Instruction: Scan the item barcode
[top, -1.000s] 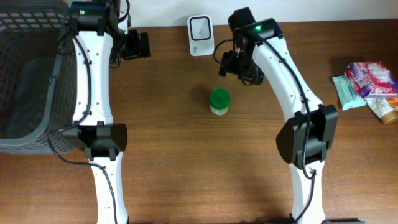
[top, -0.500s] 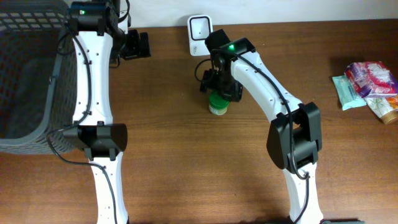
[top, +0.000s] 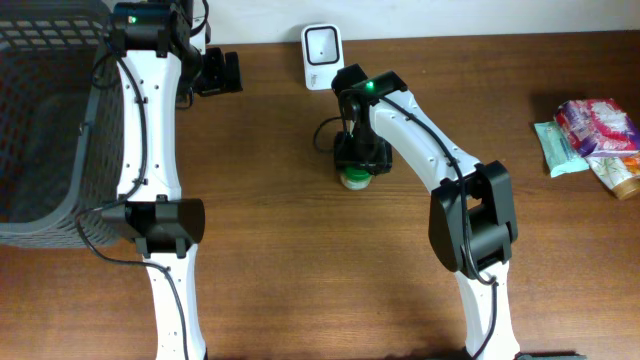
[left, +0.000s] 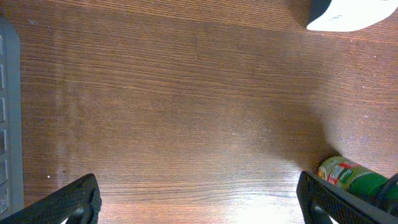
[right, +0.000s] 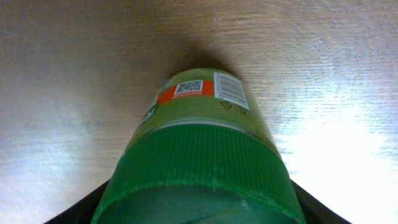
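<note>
At six o'clock from the scanner (top: 322, 43), right gripper (top: 358, 158) straddles green-capped jar (right: 199, 143), grip unclear; left gripper (left: 199, 196) released; off-centre squeeze could topple it.

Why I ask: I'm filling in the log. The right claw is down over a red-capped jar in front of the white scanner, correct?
Not quite: the cap is green, not red, as the right wrist view shows. The rest stands: the right claw is down over the jar in front of the white scanner.
</note>
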